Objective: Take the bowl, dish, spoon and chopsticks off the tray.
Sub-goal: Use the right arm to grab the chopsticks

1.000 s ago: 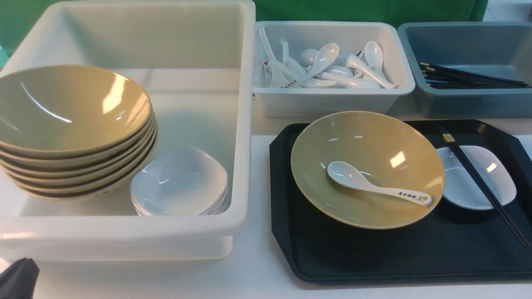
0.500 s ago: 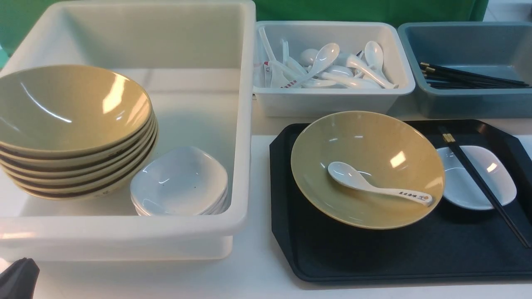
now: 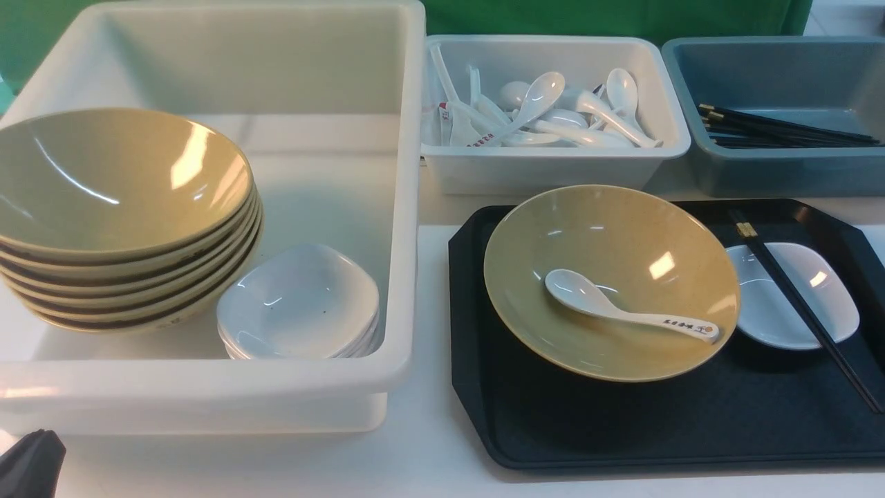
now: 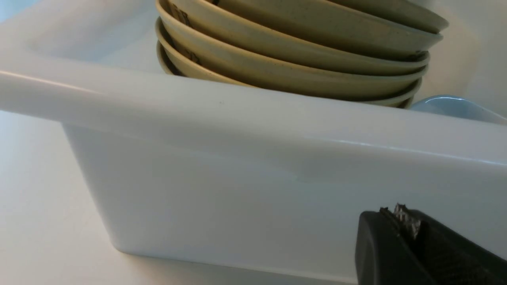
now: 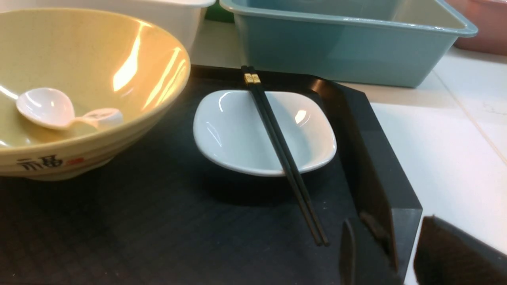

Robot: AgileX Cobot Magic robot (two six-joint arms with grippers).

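Found the right pincer (image 5: 386, 237) partly open, with the corner rim of the tray (image 5: 376, 158) in view beyond its fingers (black plastic, textured floor). Saw the chopsticks (image 5: 277, 146), thin and black with gold bands, just ahead of it, lying across the glossy white rounded-square dish (image 5: 237, 134). Noted the wide, glossy tan bowl (image 5: 99, 59) farther off beside the dish, cradling the white ceramic spoon (image 5: 47, 107). Found the left pincer (image 4: 400, 229) closed; glimpsed it near the smooth white tub (image 4: 237, 190).

a canteen-style dish-sorting station: black tray (image 3: 622, 429), tub (image 3: 207, 391) of stacked bowls (image 3: 117, 187), spoon bin (image 3: 553, 173), chopstick bin (image 3: 781, 176).
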